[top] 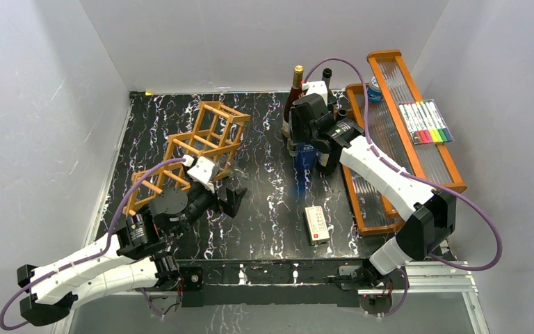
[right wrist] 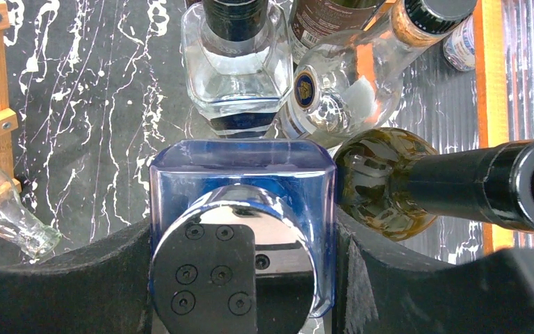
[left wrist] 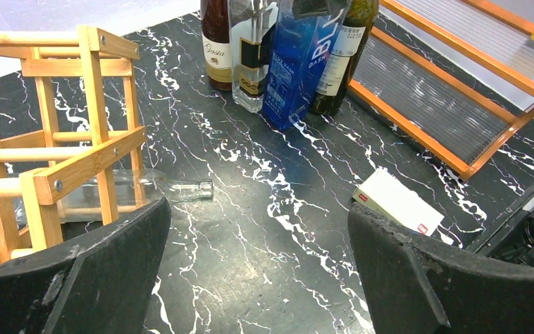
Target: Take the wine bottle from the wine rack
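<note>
The orange-brown wooden wine rack (top: 195, 149) lies tilted at the table's left; it also shows in the left wrist view (left wrist: 62, 160). A clear glass bottle (left wrist: 146, 191) lies on its side in the rack's bottom cell, neck poking out to the right. My left gripper (top: 233, 202) is open and empty just right of the rack, high over the table (left wrist: 257, 278). My right gripper (right wrist: 243, 264) is opening around a blue square bottle (right wrist: 243, 174), which stands upright among other bottles at the back centre (top: 306, 158).
A dark red bottle (top: 295, 94), a clear square bottle (right wrist: 236, 69) and a dark green bottle (right wrist: 389, 181) crowd round the blue one. An orange-brown tiered tray (top: 403, 139) with markers (top: 425, 122) stands at right. A white box (top: 317, 224) lies in front.
</note>
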Motion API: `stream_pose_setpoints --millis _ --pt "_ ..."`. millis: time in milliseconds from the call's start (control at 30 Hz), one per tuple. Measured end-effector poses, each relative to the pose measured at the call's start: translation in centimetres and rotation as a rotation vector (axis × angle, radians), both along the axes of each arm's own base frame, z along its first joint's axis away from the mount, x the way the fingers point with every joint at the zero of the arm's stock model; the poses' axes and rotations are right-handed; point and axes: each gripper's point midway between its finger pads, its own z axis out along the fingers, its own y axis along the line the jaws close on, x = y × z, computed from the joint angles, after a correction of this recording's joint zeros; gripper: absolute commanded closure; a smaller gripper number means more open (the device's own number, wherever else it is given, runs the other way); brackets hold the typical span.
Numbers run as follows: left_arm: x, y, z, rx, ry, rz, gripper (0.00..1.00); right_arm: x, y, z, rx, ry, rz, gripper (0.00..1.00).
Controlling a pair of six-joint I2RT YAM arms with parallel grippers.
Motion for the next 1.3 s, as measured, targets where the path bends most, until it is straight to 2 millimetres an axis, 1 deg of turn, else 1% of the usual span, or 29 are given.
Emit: stream_pose_setpoints --millis 100,133,267,333,467,600,800,867,933,1000,1100,1200,1300 --pt "0.0 0.0 0.0 -0.001 0.0 0.0 0.02 0.0 0.1 0.1 0.001 0.003 0.004 0.2" --pt "0.0 0.0 0.0 0.0 0.001 0.0 0.02 0.1 0.2 0.4 0.005 -0.004 0.006 0.17" --pt "0.0 0.0 0.0 0.001 0.001 0.0 0.02 0.8 0.7 3.1 0.047 -0.061 0.01 0.09" --pt "0.0 -0.1 -0.1 0.003 0.002 -0.001 0.02 1.0 0.8 4.2 0.061 -0.084 0.012 0.07" --pt "0.1 -0.2 -0.3 0.01 0.005 -0.001 0.02 1.1 0.9 5.5 0.067 -0.104 0.024 0.03" --pt "0.1 -0.3 -0.4 0.015 0.007 -0.004 0.02 1.0 1.2 7.3 0.081 -0.132 0.052 0.02" --pt "0.1 -0.3 -0.4 0.02 0.003 -0.005 0.02 -0.7 1.6 10.4 0.141 -0.179 0.156 0.02" --pt "0.1 -0.3 -0.4 0.02 0.003 -0.005 0.02 -1.5 2.2 11.7 0.179 -0.204 0.216 0.02" --pt "0.1 -0.3 -0.3 0.018 0.002 -0.005 0.02 -2.5 3.1 12.3 0.22 -0.215 0.294 0.02" --pt "0.1 -0.3 -0.3 0.018 0.002 -0.005 0.02 -3.6 4.3 12.3 0.255 -0.207 0.385 0.02" --pt "0.1 -0.2 -0.3 0.021 -0.001 -0.003 0.02 -5.4 6.8 11.1 0.316 -0.16 0.536 0.02" --pt "0.1 0.3 -0.1 0.022 -0.007 0.008 0.02 -7.1 9.3 8.8 0.35 -0.081 0.653 0.02" --pt "0.0 1.1 0.4 0.014 -0.017 0.025 0.02 -8.8 12.6 6.3 0.348 -0.007 0.746 0.02"
